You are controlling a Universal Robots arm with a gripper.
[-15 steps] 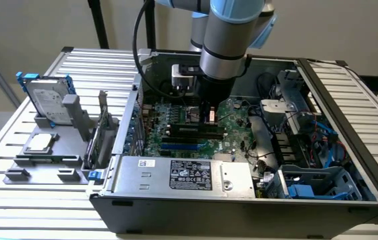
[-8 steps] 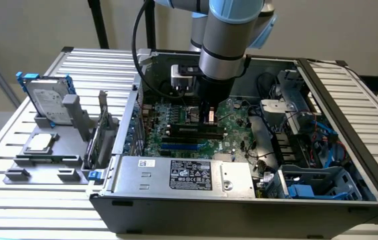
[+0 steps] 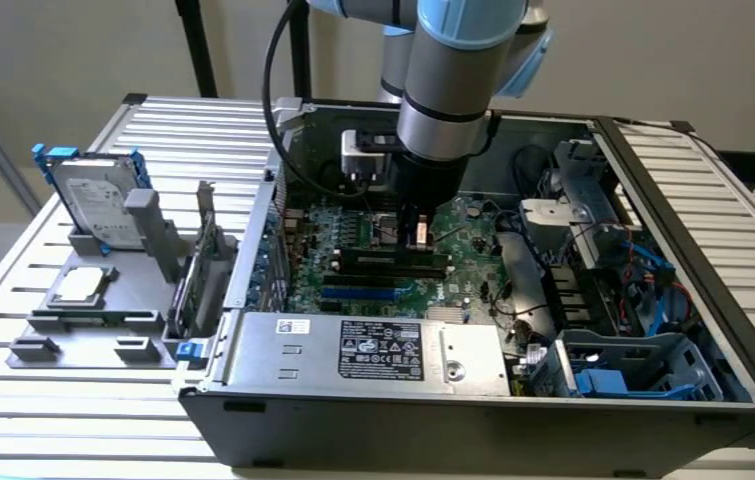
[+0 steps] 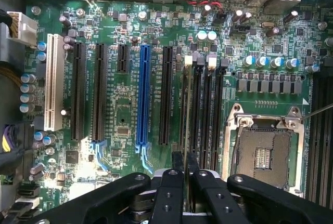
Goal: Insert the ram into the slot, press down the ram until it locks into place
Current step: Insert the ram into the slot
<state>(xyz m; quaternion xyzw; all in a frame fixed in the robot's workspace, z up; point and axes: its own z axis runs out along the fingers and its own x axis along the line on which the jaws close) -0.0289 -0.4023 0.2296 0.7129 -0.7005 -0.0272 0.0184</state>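
Observation:
My gripper point(image 4: 185, 166) reaches down into the open computer case, over the memory sockets of the green motherboard point(image 4: 119, 115). Its two black fingers point(image 4: 177, 164) are shut on the ram point(image 4: 186, 120), which I see edge-on as a thin pale line running away from the fingertips. The ram stands along the slot point(image 4: 190, 86), the black memory socket closest to the long black expansion sockets. Whether it sits in the slot or just above it, I cannot tell. In the exterior view the gripper point(image 3: 417, 238) hangs upright over the black sockets point(image 3: 384, 262).
A blue socket point(image 4: 144, 96) and a white socket point(image 4: 53, 81) lie beside the memory sockets, with the processor socket point(image 4: 263, 151) on the other side. The power supply box point(image 3: 364, 345), cables point(image 3: 617, 270) and the case walls hem in the board. A hard drive point(image 3: 90, 205) stands outside the case.

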